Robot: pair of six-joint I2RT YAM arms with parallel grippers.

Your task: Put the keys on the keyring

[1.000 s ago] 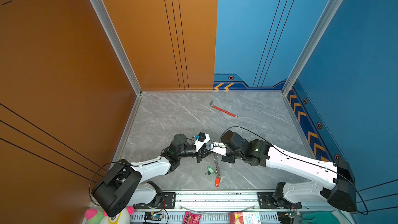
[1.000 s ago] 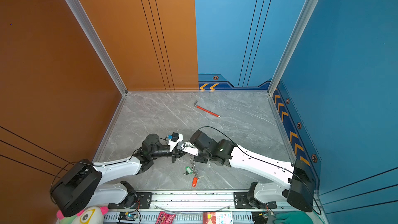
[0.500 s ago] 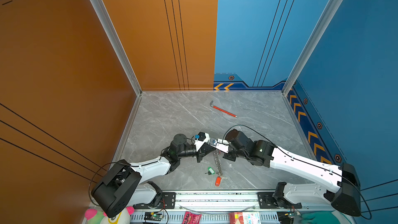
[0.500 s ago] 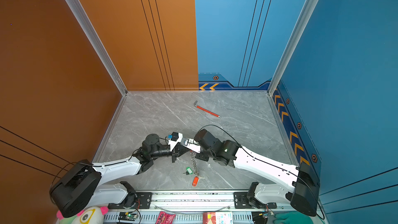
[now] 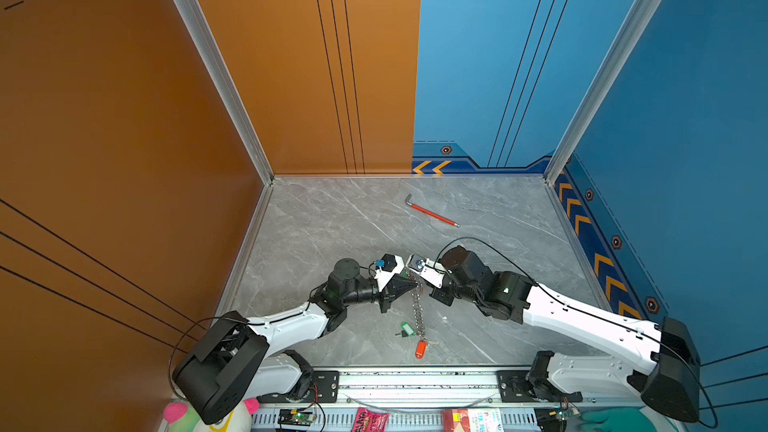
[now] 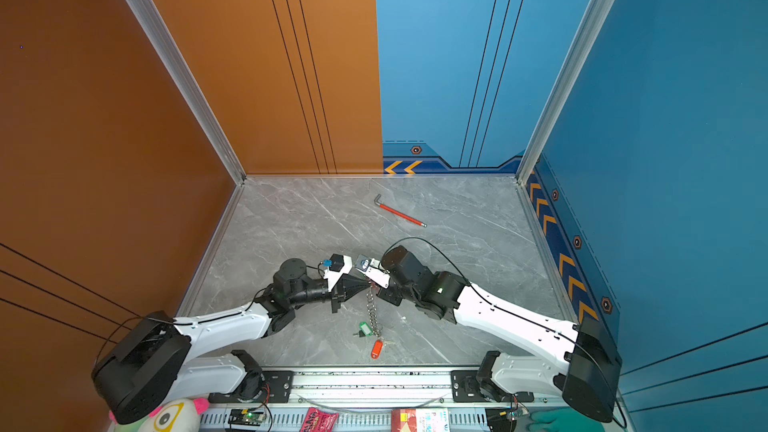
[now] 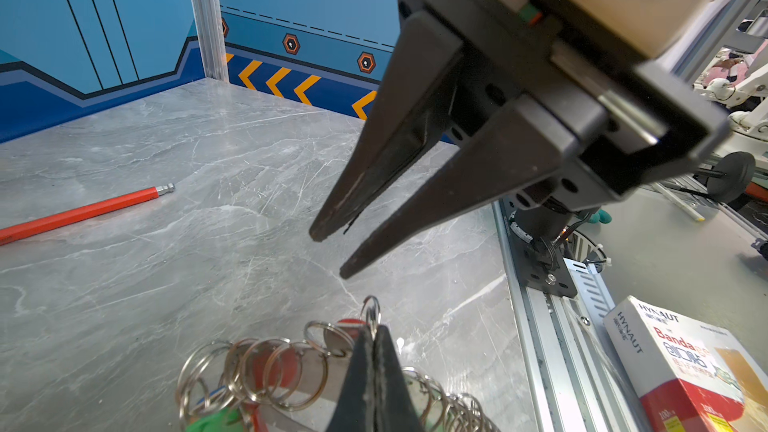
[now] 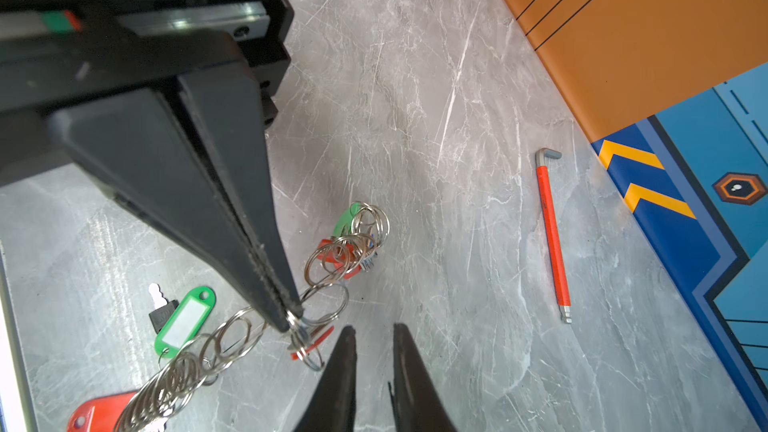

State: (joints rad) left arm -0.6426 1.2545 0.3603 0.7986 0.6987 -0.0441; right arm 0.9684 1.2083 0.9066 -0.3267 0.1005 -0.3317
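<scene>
The keyring [image 5: 417, 312] shows as a chain of small silver rings hanging from my left gripper [image 5: 414, 283] down to the floor in both top views [image 6: 372, 312]. That gripper [image 7: 376, 332] is shut on one ring at the top of the chain. My right gripper [image 8: 374, 328] stands open and empty just beside that grip, its fingers [image 7: 361, 197] apart. One of the keys, green-tagged [image 8: 183, 322], lies by the chain's lower end [image 5: 407, 329]. An orange-tagged key [image 5: 420, 349] lies there too. More rings [image 8: 353, 243] past the grip carry green and orange tags.
A red-sleeved hex wrench [image 5: 432, 214] lies farther back on the grey marble floor. The metal rail [image 5: 415, 380] with both arm bases runs along the front edge. Small boxes [image 7: 685, 367] sit beyond the rail. Orange and blue walls enclose the floor.
My right gripper has opened and let go of the chain, staying close to the left gripper's tip. The left gripper still holds the chain in the same place.
</scene>
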